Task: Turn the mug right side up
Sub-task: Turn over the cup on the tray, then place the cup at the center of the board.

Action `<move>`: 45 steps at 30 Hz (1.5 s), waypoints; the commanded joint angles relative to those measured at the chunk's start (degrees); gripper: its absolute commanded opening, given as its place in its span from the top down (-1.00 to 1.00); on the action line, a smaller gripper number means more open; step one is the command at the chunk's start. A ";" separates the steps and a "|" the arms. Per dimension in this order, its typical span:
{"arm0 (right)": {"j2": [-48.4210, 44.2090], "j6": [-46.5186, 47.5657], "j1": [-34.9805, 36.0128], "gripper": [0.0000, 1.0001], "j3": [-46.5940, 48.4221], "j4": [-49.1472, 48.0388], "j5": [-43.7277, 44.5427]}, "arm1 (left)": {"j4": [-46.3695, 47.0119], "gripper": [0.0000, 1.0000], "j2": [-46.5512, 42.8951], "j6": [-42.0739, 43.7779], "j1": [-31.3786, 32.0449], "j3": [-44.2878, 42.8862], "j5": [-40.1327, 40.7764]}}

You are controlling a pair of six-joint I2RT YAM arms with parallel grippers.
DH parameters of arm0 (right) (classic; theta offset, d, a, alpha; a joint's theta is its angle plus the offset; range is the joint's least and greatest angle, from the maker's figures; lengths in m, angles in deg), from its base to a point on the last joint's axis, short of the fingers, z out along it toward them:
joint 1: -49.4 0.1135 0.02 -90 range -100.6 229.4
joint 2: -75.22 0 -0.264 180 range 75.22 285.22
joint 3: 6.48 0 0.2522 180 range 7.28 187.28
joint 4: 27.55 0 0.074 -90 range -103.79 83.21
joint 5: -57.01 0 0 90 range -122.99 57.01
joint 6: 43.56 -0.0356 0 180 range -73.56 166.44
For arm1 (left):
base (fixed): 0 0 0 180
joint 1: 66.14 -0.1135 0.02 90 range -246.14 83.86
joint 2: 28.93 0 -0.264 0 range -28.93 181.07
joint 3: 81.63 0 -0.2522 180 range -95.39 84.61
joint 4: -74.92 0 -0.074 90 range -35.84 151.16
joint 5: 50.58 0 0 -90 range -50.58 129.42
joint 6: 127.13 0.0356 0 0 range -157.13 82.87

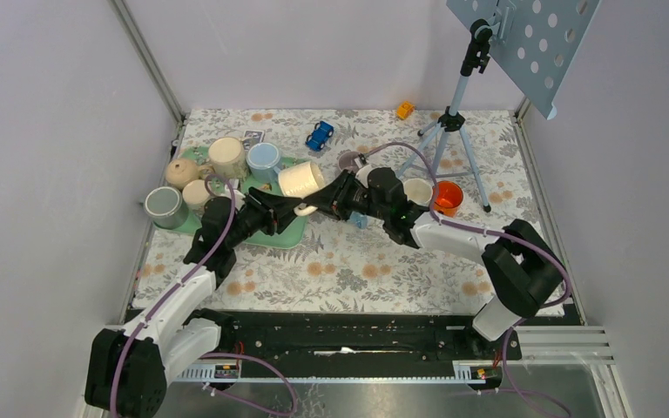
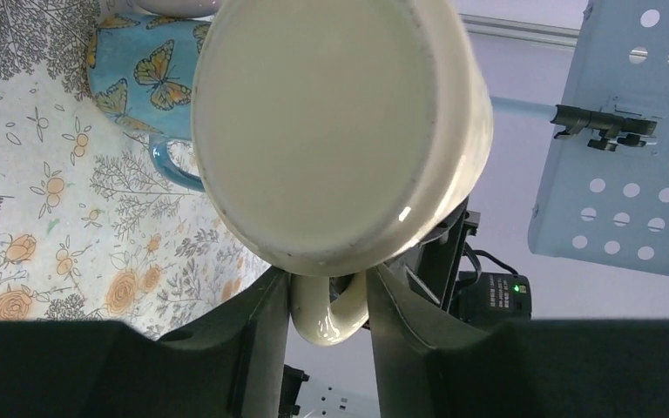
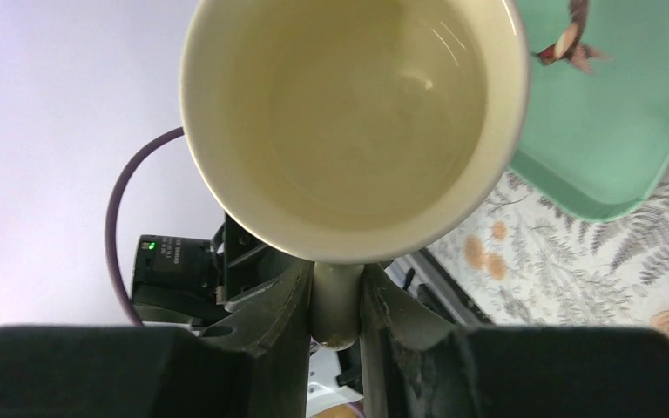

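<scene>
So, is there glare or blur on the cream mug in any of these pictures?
Left wrist view: a bright glint near the base edge of the cream mug; the left pincer is dark and soft. Right wrist view: faint reflection streaks inside the mug; the right pincer is dark. Top view: even light, soft shadows, no glare.

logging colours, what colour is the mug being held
The mug is cream; the left wrist view shows it best.

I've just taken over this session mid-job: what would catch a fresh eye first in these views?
A cream mug hangs on its side in mid-air, over the right edge of the green tray, left of centre. The left claw is opening around its handle while the right claw pinches it, one facing its base, the other its open mouth.
</scene>
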 commanded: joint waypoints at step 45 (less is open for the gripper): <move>-19.34 31.11 -0.02 1.00 11.61 38.65 9.36 | -12.87 -0.92 0.36 20.38 -0.13 -14.03 1.47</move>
